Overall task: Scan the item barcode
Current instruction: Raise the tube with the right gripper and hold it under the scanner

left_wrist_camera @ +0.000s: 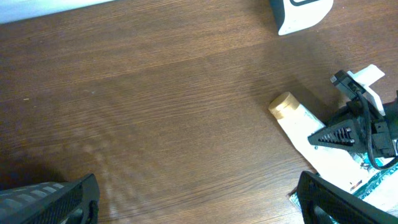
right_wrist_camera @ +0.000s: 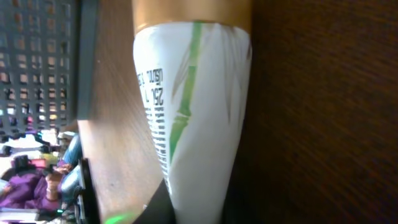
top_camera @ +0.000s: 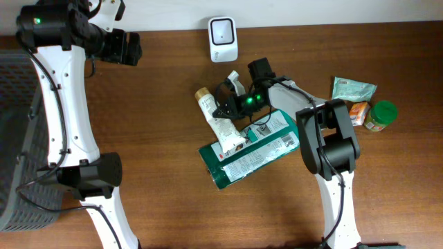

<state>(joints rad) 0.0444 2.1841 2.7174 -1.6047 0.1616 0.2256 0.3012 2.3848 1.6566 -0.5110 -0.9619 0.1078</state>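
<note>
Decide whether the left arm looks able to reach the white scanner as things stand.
Probably yes. Only bare table lies between the open left claw and the scanner; the right claw, shut on the tube, sits nearer the front, out of the way.

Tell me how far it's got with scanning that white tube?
Early on. Done: the right gripper is clamped on the white tube. In hand: the pickup; the tube lies partly on the green pouch, not yet lifted. Left: presenting its barcode to the scanner. The left gripper is open.

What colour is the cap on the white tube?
Golden tan; the cap on the tube shows best in the right wrist view.
</note>
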